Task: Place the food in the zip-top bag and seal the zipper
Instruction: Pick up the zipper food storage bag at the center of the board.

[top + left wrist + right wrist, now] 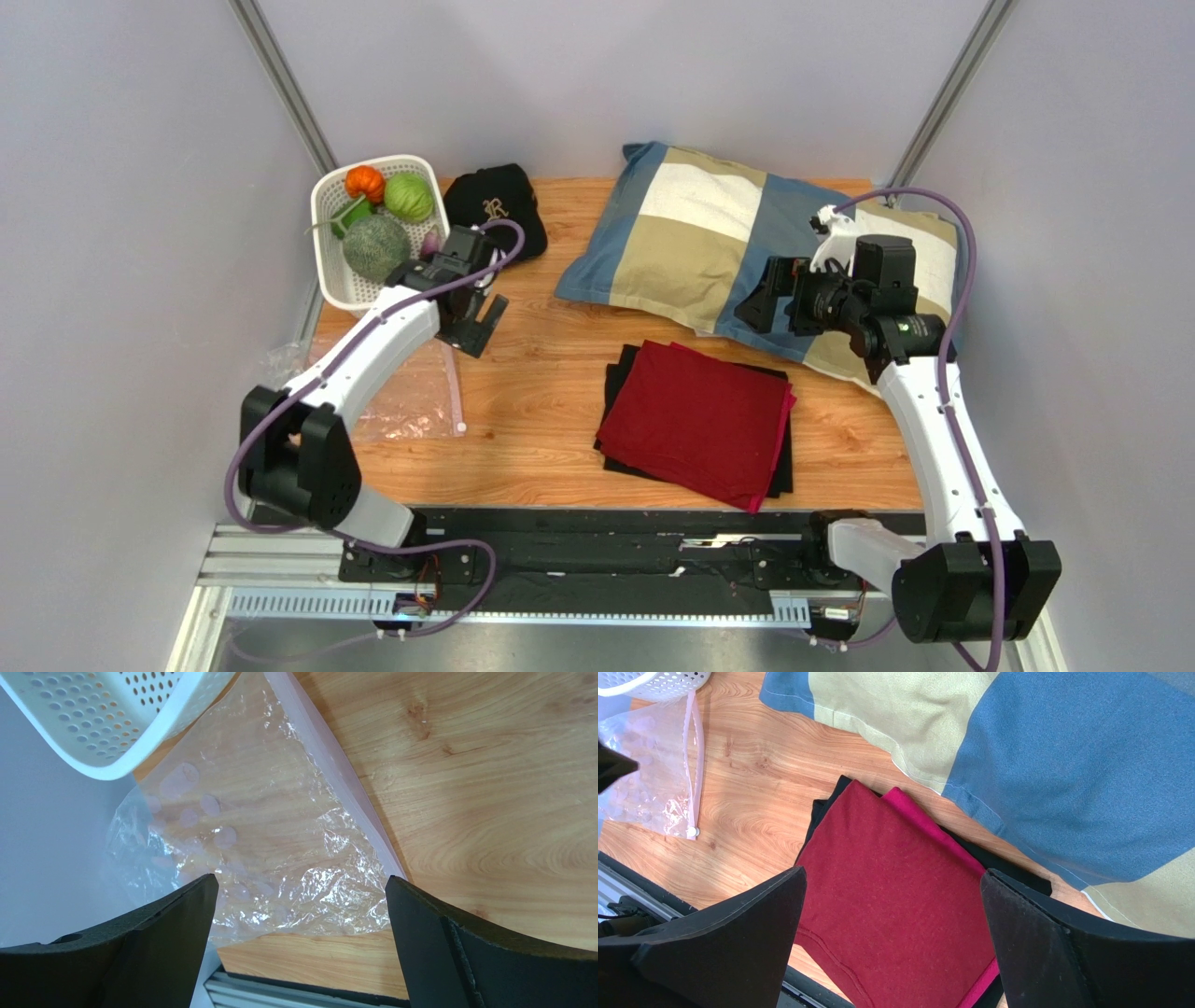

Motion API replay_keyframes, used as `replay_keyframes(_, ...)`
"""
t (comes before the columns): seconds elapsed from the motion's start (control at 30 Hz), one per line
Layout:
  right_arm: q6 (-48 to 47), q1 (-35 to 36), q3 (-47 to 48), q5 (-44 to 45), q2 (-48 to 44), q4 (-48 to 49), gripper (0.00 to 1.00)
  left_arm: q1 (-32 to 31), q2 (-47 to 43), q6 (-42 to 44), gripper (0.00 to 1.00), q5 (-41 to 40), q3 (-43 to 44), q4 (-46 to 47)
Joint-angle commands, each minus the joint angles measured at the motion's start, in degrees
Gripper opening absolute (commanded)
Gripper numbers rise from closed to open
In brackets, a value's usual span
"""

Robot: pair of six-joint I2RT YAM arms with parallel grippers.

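— Orange pumpkin [365, 182], pale green cabbage [408, 196], a green pepper [351, 214] and the netted melon [375, 248] are all sitting in the white basket [326, 273] at the table's far left corner. I am partly making out the eggplant there too.

— Where is the zip-top bag [246, 833] lying?

— It is lying flat on the wooden table [491, 777], on the near side of the basket. The zipper [337, 777] is running along the bag's right edge, its far end reaching toward the basket. I cannot tell if they are touching.

— What is the left gripper [300, 882] doing?

— It is hovering by the basket, over the zipper's far end, with its jaws spread wide and gripping nothing.

— And the right gripper [892, 876]?

— It is hanging over the near edge of the blue-and-tan pillow [1053, 763], well apart from the bag, fingers likewise gaping and carrying nothing. Its camera is looking down on a folded red cloth [892, 903], which is lying on a black cloth [613, 385]. A black cap [494, 196] is resting just right of the basket.
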Motion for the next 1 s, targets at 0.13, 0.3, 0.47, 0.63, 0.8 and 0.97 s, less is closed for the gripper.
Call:
replay_keyframes(0.13, 0.3, -0.1, 0.1, -0.7, 1.6, 2.2, 1.00, -3.7, 13.7, -12.0, 0.97, -13.1, 2.7, 1.4)
replay_keyframes(0.3, -0.8, -0.1, 0.4, 0.0, 2.2, 1.0, 1.00, -4.5, 20.7, -13.8, 0.88, -14.5, 2.8, 1.6)
replay_keyframes(0.47, -1.5, -0.1, 0.9, 0.1, 3.2, 0.3, 1.00, -4.7, 24.9, -15.0, 0.85, -15.8, 2.5, 2.2)
replay_keyframes(0.63, -2.2, -0.2, 1.5, 0.0, 3.8, -0.3, 1.00, -4.7, 28.3, -15.8, 0.75, -16.6, 3.3, 2.6)
replay_keyframes(0.8, -2.9, -0.1, 3.0, -0.2, 4.3, -0.1, 1.00, -4.7, 29.1, -15.7, 0.62, -16.4, 3.5, 2.3)
replay_keyframes(0.97, -3.1, -0.1, 3.8, -2.1, 4.1, -0.8, 1.00, -4.7, 23.2, -14.4, 0.30, -13.5, 2.3, 1.9)
